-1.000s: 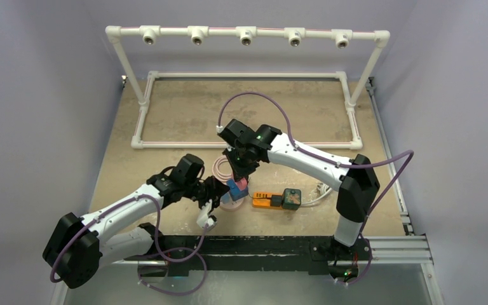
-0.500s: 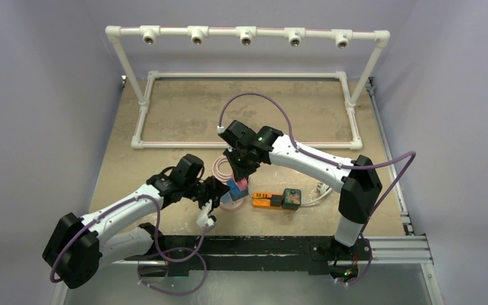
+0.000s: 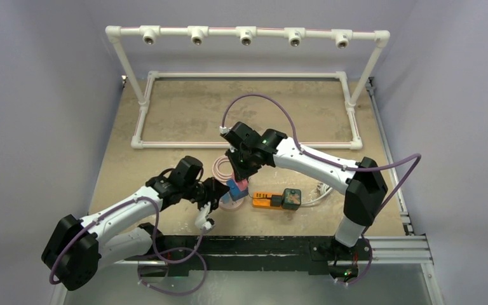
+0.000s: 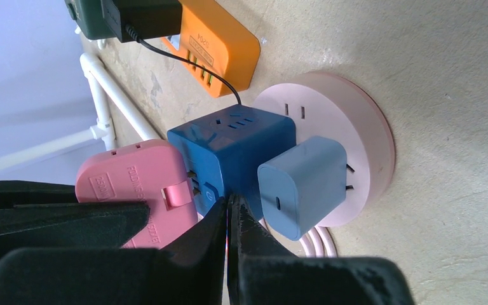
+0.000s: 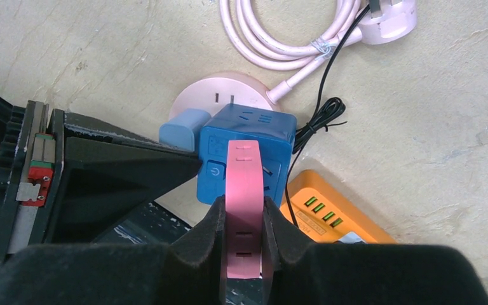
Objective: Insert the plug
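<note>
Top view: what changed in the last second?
The right arm drifted slightly toward the right of the view, elbow and wrist alike. The right gripper stays shut on the pink plug at the blue cube socket. The left gripper stays shut beside the cube; round pink base and orange strip unmoved.

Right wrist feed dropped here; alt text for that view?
The right tool pinches a flat pink plug edge-on, its front end at a blue cube adapter. The cube sits on a round pink socket base beside a light-blue charger; an orange power strip lies nearby.
</note>
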Action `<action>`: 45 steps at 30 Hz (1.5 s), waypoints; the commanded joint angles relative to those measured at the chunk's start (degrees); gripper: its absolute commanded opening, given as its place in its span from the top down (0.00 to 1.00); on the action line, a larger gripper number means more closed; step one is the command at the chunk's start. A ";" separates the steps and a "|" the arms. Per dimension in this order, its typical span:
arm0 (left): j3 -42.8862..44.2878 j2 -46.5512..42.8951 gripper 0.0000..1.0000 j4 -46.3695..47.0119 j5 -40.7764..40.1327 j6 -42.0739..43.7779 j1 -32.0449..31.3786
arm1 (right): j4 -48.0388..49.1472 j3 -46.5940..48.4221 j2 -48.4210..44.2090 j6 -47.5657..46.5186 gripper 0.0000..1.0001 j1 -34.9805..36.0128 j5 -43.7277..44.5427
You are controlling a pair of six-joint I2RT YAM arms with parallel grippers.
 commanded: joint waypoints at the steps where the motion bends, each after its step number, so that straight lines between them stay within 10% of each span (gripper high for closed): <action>1: -2.62 1.35 1.00 -6.83 -1.71 0.68 -0.29 | -3.67 -4.75 3.13 -2.16 1.00 0.06 2.17; 16: -2.83 1.26 1.00 -6.77 -1.79 0.75 -0.25 | -5.19 -5.48 4.22 -2.95 0.97 0.06 3.52; 27: 0.02 -1.39 0.99 -5.61 -3.42 -6.55 -0.32 | -8.11 6.61 2.58 -2.69 0.02 0.06 8.86; 31: 1.41 -5.12 0.81 -8.24 -5.21 -8.97 -0.25 | -8.63 9.68 1.11 -2.92 0.01 0.06 9.24; 38: 4.87 -11.59 0.13 -7.99 -11.94 -21.62 -0.23 | -6.12 10.28 -5.34 -3.80 0.01 -1.69 8.22; 45: 10.36 -6.95 0.01 3.31 -16.91 -55.53 8.65 | 17.03 -10.55 -22.86 -5.73 0.01 -20.55 1.40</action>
